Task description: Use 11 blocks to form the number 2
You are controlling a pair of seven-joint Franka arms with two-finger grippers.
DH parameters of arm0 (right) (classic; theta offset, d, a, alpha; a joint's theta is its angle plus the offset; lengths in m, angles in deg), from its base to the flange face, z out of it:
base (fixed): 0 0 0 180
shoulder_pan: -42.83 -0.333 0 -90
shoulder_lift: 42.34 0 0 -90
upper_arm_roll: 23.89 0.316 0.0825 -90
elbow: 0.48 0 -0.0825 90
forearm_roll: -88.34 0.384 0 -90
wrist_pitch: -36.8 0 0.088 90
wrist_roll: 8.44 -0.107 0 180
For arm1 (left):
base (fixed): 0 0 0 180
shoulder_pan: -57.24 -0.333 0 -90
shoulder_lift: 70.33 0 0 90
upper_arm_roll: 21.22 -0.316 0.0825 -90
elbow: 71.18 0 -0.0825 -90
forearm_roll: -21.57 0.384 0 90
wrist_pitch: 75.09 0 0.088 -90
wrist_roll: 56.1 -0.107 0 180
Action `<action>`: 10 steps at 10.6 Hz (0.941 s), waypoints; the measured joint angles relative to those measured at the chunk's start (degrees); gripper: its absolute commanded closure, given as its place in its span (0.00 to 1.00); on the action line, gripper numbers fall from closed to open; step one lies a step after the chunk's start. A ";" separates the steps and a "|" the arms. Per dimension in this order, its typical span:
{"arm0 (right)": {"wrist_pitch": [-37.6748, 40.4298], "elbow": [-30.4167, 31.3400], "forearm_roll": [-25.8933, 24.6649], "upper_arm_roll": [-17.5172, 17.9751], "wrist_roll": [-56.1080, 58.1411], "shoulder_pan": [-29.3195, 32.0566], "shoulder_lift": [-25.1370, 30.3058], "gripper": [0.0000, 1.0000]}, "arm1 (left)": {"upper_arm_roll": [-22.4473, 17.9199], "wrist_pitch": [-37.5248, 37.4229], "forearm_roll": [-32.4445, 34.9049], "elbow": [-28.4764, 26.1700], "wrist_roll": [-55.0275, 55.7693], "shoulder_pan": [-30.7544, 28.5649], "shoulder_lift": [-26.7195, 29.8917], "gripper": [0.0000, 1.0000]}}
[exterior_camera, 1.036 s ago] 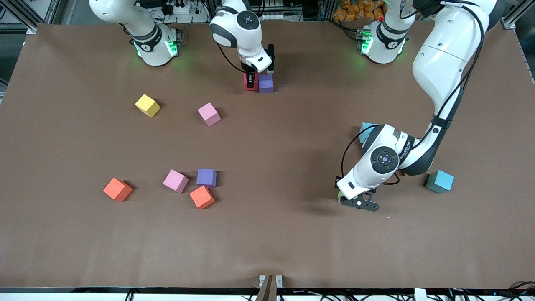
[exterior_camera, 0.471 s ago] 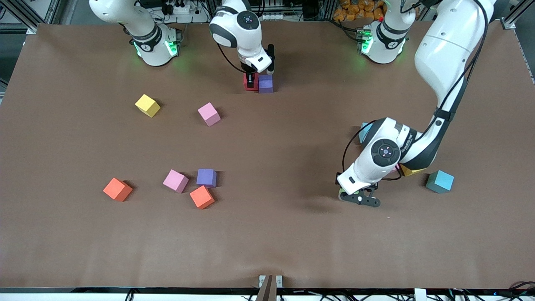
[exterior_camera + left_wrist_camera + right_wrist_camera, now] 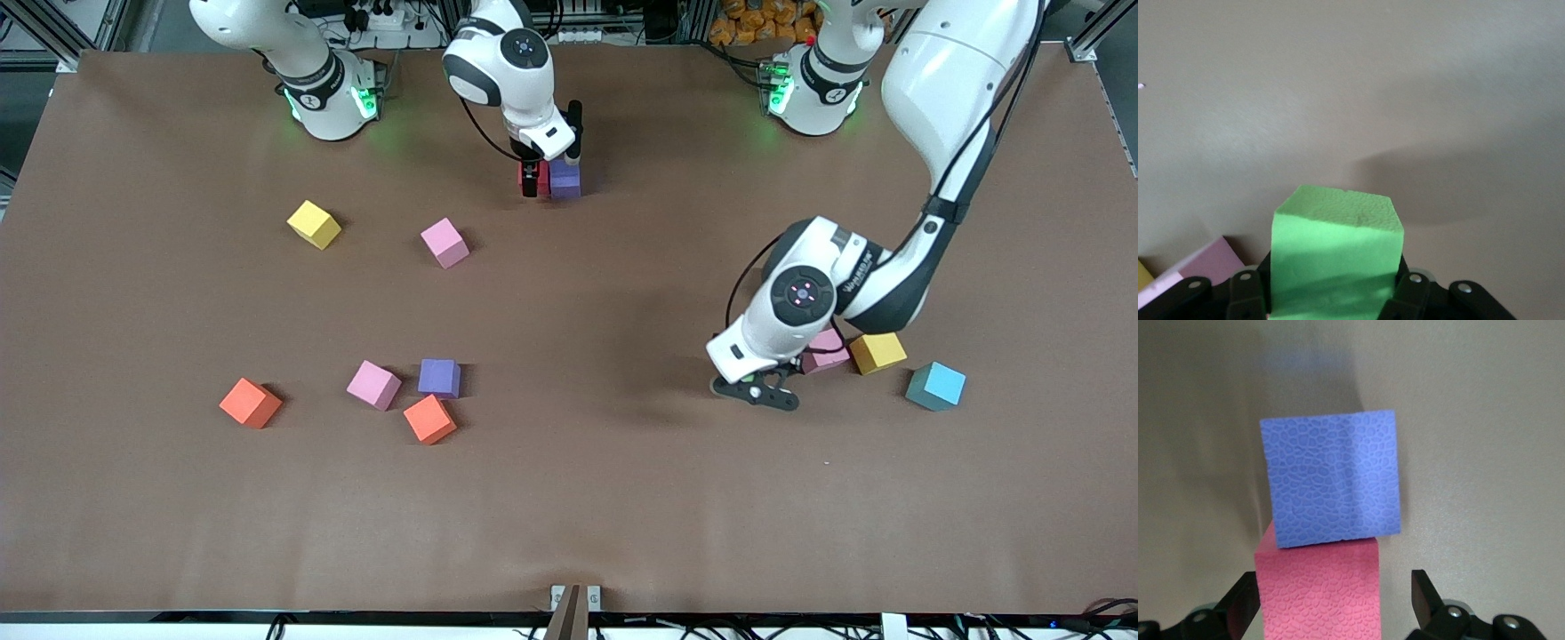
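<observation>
A red block [image 3: 531, 174] and a purple block [image 3: 565, 178] stand edge to edge, far from the front camera at mid-table. My right gripper [image 3: 532, 187] is open around the red block [image 3: 1318, 593], with a gap at one finger [image 3: 1426, 597]. The purple block [image 3: 1331, 480] touches the red one, slightly offset. My left gripper [image 3: 757, 392] is shut on a green block [image 3: 1335, 253] and holds it above bare table near the left arm's end. No digit 2 shows.
Loose blocks toward the right arm's end: yellow [image 3: 314, 224], pink [image 3: 444, 243], pink [image 3: 373, 384], purple [image 3: 439, 377], orange [image 3: 429, 419], orange [image 3: 250, 403]. Beside the left gripper lie pink [image 3: 827, 348], yellow [image 3: 877, 352] and light blue [image 3: 936, 386] blocks.
The left gripper has risen with the green block and moved away from the front camera, uncovering the pink and yellow blocks. The right gripper has stayed at the red block.
</observation>
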 measured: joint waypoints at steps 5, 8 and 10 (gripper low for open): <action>11.44 -1.09 0.00 -2.76 0.36 0.04 8.29 0.00 | 5.74 -6.35 -0.02 -5.17 1.50 0.03 5.93 0.41; 17.80 -2.07 -0.12 -10.74 6.83 0.23 11.89 0.00 | 8.71 -9.22 -1.72 -8.17 2.05 0.06 9.46 0.42; 19.41 -4.68 -0.15 -21.26 16.97 0.85 11.84 0.00 | 11.95 -9.74 -3.80 -9.32 2.08 0.00 10.96 0.43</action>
